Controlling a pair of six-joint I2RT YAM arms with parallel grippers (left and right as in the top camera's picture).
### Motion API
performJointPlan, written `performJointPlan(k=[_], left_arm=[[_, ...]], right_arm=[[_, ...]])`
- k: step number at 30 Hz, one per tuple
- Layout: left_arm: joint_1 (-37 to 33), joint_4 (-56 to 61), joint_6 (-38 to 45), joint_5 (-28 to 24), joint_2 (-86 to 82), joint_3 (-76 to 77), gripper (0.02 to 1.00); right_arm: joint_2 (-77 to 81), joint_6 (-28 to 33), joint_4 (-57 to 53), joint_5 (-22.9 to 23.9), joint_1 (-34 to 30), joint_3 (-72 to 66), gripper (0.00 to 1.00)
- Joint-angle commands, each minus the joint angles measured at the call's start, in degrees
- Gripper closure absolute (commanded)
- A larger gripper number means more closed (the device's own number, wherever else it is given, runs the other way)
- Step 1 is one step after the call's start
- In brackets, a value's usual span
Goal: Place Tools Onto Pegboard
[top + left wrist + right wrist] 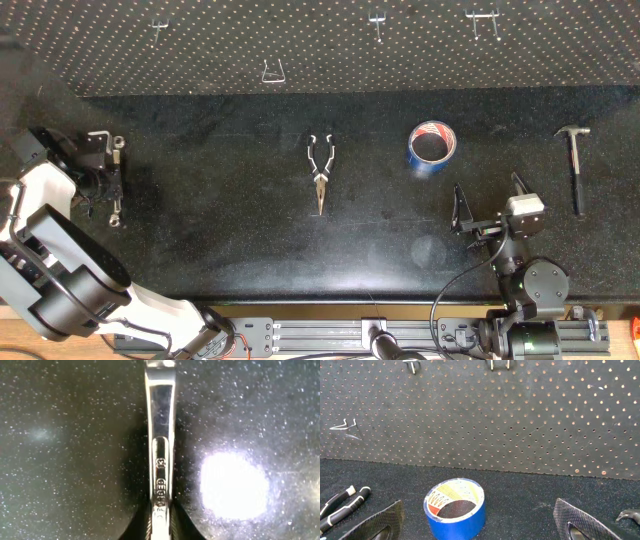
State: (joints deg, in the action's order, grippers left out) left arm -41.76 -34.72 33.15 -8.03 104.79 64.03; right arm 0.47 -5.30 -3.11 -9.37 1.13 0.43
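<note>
Left pincer (161, 519) is clamped on the shank of the wrench (161, 435), over at the 9 o'clock side of the bench (220, 200). Right pincer (488, 190) sits wide open with nothing in it, parked low with the tape roll (433, 145) just off at its 11 o'clock.

My worry: that's a thin, shiny shank pinched between two narrow fingers. I reckon it could swivel or slide once it's carried up to the pegboard (300, 40) at 12 o'clock. If it droops, the end probably won't line up with a hook (158, 25) and it'll clatter off or knock against the board. The hooks are small too, so there's not much room for error.

Stuff I can't make out – both ends of the wrench are cut off in the left wrist view, so no idea which end points away. There's a big glare blob on the bench beside it. Also can't tell if the wrench is lifted or touching the bench.

Pliers (320, 175) and hammer (575, 165) lie untouched, centre and far 3 o'clock.
</note>
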Motion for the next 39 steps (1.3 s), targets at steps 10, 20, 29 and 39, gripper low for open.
performJointPlan(k=[10,20,29,39], left_arm=[[-0.42,3.26,-9.46,-6.19,-14.23,-0.28,0.989],[14.38,14.64,-10.99,-2.45,-33.05,-12.31,0.989],[28.59,17.29,-20.17,2.58,-43.23,-13.86,0.991],[28.65,20.04,-22.01,5.25,-40.06,-13.86,0.989]], right_arm=[[-0.42,0.63,-0.31,-0.13,-0.35,-0.2,0.025],[-0.42,0.63,-0.31,-0.11,-0.35,-0.2,0.025],[-0.42,0.63,-0.31,-0.13,-0.35,-0.2,0.025],[-0.42,0.63,-0.31,-0.11,-0.35,-0.2,0.025]])
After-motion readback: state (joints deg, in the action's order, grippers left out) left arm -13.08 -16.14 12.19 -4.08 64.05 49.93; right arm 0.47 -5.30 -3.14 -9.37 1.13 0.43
